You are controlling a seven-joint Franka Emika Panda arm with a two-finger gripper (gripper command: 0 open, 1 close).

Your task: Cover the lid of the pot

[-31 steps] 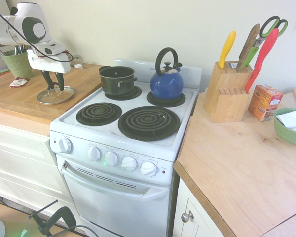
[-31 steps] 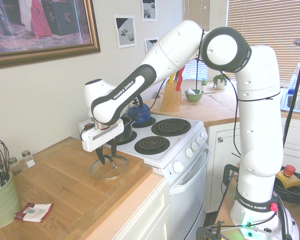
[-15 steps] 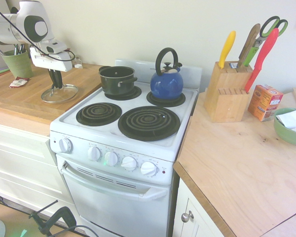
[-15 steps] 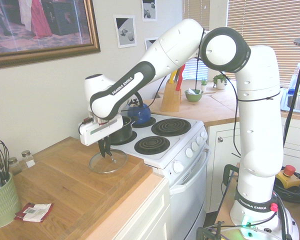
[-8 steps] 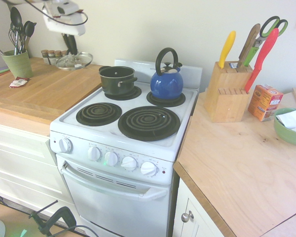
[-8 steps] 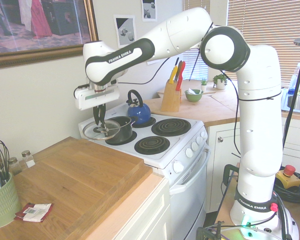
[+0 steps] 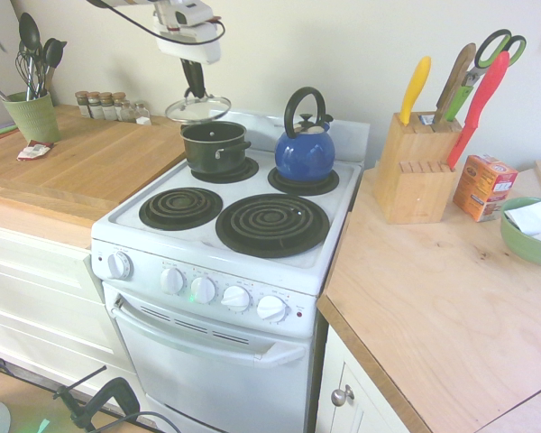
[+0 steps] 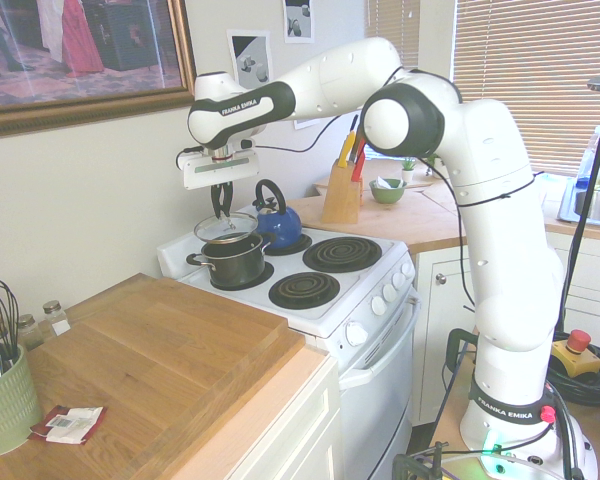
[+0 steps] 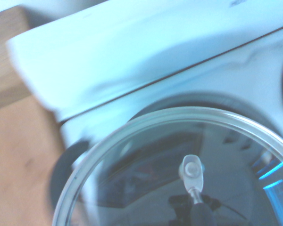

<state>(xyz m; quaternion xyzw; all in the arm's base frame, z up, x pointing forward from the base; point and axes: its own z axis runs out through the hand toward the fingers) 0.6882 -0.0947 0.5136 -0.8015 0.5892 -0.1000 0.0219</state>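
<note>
1. First exterior view: Now the lid (image 7: 197, 109) is up off the desk (image 7: 117, 170), where it lay flat a moment ago, and hangs over the back of the stove (image 7: 257, 236). From the pot (image 7: 214, 149) it sits toward 11 o'clock, just above the rim, not seated. The jaws are together, clamped on the lid at its middle. The blue kettle (image 7: 304, 155) stands at 3 o'clock from the pot, near it.

2. Second exterior view: same shift. Lid was beside the pot half a second back; it now hangs above, toward 12 o'clock, roughly level. Pot mouth partly uncovered. Kettle toward 1 o'clock from the pot.

3. Wrist view: clear glass and pale rim fill much of the frame, the stove behind. Whether rim and pot line up, cannot tell.

4. Reading: pick-up done, carry nearly so; covering remains. Next move probably wants a small centring shift, then a slow, level descent before release. Risk: lid catching the pot's rim and tipping, or sliding off on the far side.
</note>
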